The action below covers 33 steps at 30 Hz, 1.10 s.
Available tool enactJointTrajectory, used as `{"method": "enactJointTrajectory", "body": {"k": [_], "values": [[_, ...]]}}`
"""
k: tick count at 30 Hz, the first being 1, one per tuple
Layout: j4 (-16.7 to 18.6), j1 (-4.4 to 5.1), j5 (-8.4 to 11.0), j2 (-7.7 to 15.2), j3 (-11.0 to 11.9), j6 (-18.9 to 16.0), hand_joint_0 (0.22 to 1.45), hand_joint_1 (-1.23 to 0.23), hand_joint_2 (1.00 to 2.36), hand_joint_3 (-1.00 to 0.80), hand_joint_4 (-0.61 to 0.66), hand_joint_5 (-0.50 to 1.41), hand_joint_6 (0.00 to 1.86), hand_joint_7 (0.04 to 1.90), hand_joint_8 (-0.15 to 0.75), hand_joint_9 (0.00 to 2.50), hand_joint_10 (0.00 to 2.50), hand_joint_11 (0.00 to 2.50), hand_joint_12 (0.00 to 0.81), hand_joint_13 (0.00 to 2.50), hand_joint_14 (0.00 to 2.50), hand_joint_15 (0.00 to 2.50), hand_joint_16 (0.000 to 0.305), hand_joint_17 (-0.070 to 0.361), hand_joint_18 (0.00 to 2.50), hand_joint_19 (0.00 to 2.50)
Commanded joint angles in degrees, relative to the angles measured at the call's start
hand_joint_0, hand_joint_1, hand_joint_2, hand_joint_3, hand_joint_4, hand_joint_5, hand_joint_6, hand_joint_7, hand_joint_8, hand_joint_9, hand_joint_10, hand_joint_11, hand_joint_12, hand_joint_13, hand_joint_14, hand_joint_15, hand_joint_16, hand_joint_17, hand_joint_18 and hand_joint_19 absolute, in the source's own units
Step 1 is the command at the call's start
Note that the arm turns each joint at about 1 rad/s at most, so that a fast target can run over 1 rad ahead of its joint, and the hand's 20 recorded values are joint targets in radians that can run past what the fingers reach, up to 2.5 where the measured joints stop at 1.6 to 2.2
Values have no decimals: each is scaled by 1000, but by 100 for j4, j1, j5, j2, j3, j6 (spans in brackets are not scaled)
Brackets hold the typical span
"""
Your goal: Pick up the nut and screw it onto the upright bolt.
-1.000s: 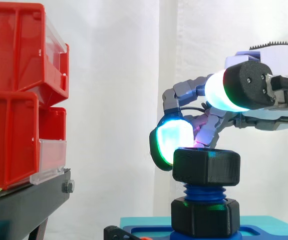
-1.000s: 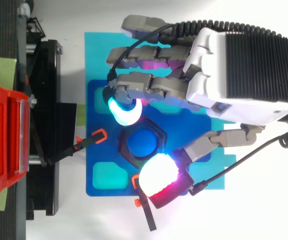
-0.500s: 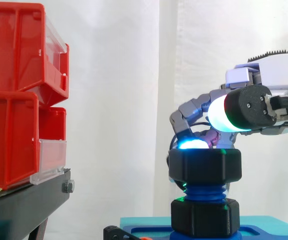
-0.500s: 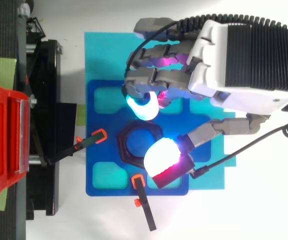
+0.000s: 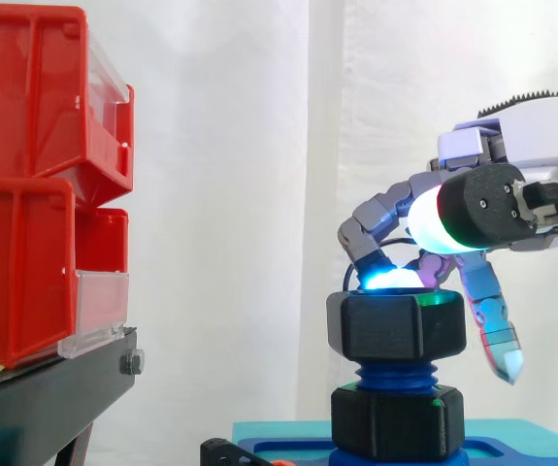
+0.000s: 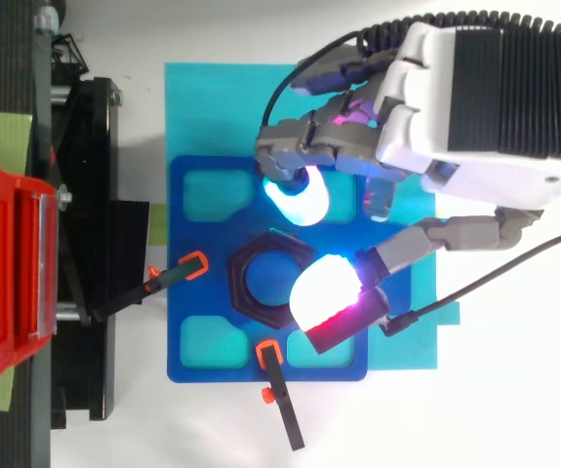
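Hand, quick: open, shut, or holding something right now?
Hand: open, gripping nothing. One fingertip is behind the nut, the thumb is above it, and the nut sits threaded on the bolt.

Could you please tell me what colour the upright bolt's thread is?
Blue; the bolt shows best in the side view, just below the black nut.

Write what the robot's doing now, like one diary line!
nut: on upright bolt, above lower nut | hand: at nut's top
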State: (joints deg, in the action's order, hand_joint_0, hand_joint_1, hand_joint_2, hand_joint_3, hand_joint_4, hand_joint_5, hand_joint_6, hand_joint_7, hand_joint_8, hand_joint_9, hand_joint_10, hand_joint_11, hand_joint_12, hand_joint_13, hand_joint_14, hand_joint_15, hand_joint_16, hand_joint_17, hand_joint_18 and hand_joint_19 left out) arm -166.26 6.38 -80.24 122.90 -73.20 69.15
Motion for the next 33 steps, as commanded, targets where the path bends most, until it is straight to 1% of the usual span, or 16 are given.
{"method": "enactJointTrajectory", "body": {"k": [1, 4, 5, 10, 13, 16, 18, 19, 21, 22, 23, 25, 26, 28, 29, 33], "values": [[-73, -14, -9, -90, 7, 64, 462, -358, 1000, -500, 29, 113, 500, 1469, 165, 1730, 1, 59, 167, 1013, 0, 0, 15, 34, 748, 0], [-108, -32, -18, -161, 7, 195, 456, -336, 1000, -500, 64, 96, 500, 1441, 215, 1656, 3, 71, 198, 998, 0, 0, 18, 40, 712, 0], [-117, -32, -26, -205, 7, 213, 455, -327, 1000, -500, 91, 78, 501, 1408, 232, 1598, 4, 95, 223, 973, 0, 0, 20, 45, 656, 0], [-91, -102, -26, -381, 16, 222, 449, -315, 1000, -500, 167, 9, 505, 1224, 270, 1473, 5, 140, 290, 916, 0, 1, 29, 65, 618, 11], [-82, -146, -26, -407, 33, 222, 447, -315, 1000, -500, 208, -33, 505, 1081, 286, 1404, 5, 149, 314, 881, 0, 12, 33, 73, 602, 32], [-64, -181, -35, -398, 139, 222, 442, -320, 1000, -500, 227, -74, 504, 953, 294, 1258, 4, 126, 336, 794, 0, 26, 38, 86, 587, 103], [32, -190, -53, -389, 148, 222, 436, -329, 1000, -500, 201, -107, 503, 854, 286, 1104, 2, 82, 348, 679, 2, 37, 43, 97, 491, 162], [261, -190, -114, -389, 148, 239, 433, -331, 1000, -500, 193, -120, 503, 822, 283, 1042, 0, 61, 359, 623, 0, 33, 43, 97, 450, 161], [498, -155, -158, -372, 148, 275, 423, -340, 1000, -500, 159, -150, 502, 741, 275, 855, 0, 0, 370, 480, 0, 10, 47, 106, 272, 148], [647, -129, -185, -275, 139, 275, 423, -340, 1000, -500, 155, -151, 502, 737, 274, 820, 0, 0, 372, 465, 0, 10, 47, 106, 243, 142], [700, -120, -193, -257, 139, 283, 421, -343, 1000, -500, 150, -160, 502, 709, 270, 743, 0, 0, 376, 392, 0, 0, 48, 109, 159, 119], [885, -102, -229, -196, 139, 283, 417, -345, 1000, -500, 151, -161, 502, 691, 271, 690, 0, 0, 378, 357, 0, 0, 48, 109, 120, 93], [1034, -85, -255, -20, 148, 275, 416, -345, 1000, -500, 149, -161, 502, 680, 267, 657, 0, 0, 377, 327, 0, 0, 49, 110, 76, 78], [1096, -76, -273, -11, 139, 266, 414, -345, 1000, -500, 144, -160, 502, 669, 266, 642, 0, 0, 378, 311, 0, 0, 49, 110, 50, 61], [1166, -41, -255, 85, 148, 239, 414, -346, 1000, -500, 141, -158, 502, 669, 264, 628, 0, 0, 377, 300, 0, 0, 49, 109, 33, 54], [1219, 56, -246, 94, 139, 222, 411, -347, 1000, -500, 141, -157, 501, 659, 265, 602, 0, 0, 377, 282, 0, 0, 49, 110, 16, 57]]}}
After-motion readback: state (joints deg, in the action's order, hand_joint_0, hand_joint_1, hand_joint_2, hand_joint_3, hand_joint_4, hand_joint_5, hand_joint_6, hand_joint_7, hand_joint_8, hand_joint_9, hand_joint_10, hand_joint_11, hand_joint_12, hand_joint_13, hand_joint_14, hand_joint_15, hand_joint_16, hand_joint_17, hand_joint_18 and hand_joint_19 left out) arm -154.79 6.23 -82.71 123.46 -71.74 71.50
